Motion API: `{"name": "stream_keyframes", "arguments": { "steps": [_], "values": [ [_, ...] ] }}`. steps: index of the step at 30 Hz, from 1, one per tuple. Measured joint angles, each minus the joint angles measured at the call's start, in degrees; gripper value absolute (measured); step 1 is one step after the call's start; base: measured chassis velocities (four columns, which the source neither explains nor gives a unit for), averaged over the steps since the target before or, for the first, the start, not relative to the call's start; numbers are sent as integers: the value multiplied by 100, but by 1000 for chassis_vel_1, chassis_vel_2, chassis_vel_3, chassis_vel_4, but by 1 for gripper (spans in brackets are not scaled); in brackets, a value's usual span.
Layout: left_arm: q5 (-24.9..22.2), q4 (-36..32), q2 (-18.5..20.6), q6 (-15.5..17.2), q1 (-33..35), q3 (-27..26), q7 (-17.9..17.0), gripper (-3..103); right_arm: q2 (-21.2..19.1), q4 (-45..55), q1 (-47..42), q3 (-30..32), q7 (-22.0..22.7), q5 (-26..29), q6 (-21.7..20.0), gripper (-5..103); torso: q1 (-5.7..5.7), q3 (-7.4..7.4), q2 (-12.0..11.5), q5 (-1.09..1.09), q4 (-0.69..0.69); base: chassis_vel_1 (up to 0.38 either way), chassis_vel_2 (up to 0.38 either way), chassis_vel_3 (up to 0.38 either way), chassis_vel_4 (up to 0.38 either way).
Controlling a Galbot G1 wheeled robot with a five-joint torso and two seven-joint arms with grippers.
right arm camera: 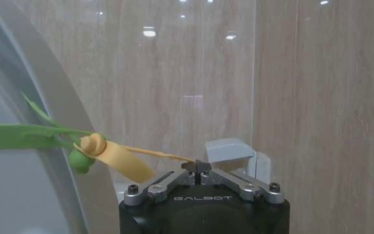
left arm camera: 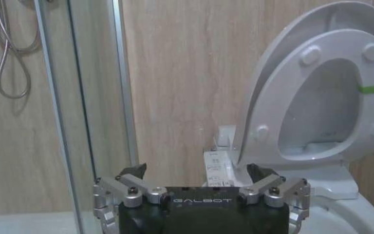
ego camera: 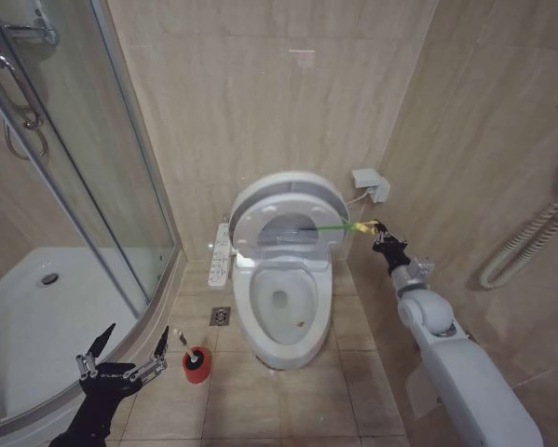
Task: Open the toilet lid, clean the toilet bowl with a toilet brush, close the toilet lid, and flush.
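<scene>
The toilet lid (ego camera: 292,186) is partway up, tilted forward off the back wall, with the seat ring (ego camera: 260,228) raised in front of it, and the toilet bowl (ego camera: 280,303) lies uncovered. A green-yellow band (ego camera: 339,224) runs from the lid to my right gripper (ego camera: 373,226), which is shut on the band's yellow end (right arm camera: 119,163) beside the lid's right edge (right arm camera: 50,112). My left gripper (ego camera: 125,352) hangs open and holds nothing, low at the left near the shower's edge. The toilet brush (ego camera: 183,341) stands in its red holder cup (ego camera: 197,365) on the floor just right of it. The left wrist view faces the partly raised lid (left arm camera: 291,44).
The glass shower door (ego camera: 83,186) and the curved white shower tray (ego camera: 36,307) close off the left. A control panel (ego camera: 221,256) hangs at the toilet's left side, with a floor drain (ego camera: 220,317) below it. A white wall box (ego camera: 370,183) and a pale hose (ego camera: 530,242) are on the right.
</scene>
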Motion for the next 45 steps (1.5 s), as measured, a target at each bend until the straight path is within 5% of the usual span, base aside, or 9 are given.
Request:
{"name": "stream_keyframes", "arguments": {
  "steps": [14,45],
  "values": [
    [0,0,0,0,0,0,0,100,-12,-370,843,-461,253,130,-115,1,1,1,-1,2,-10,0,0,0,0],
    [0,0,0,0,0,0,0,100,451,-1577,2274,-1256,420,100,-129,1,1,1,-1,2,-5,0,0,0,0]
  ]
}}
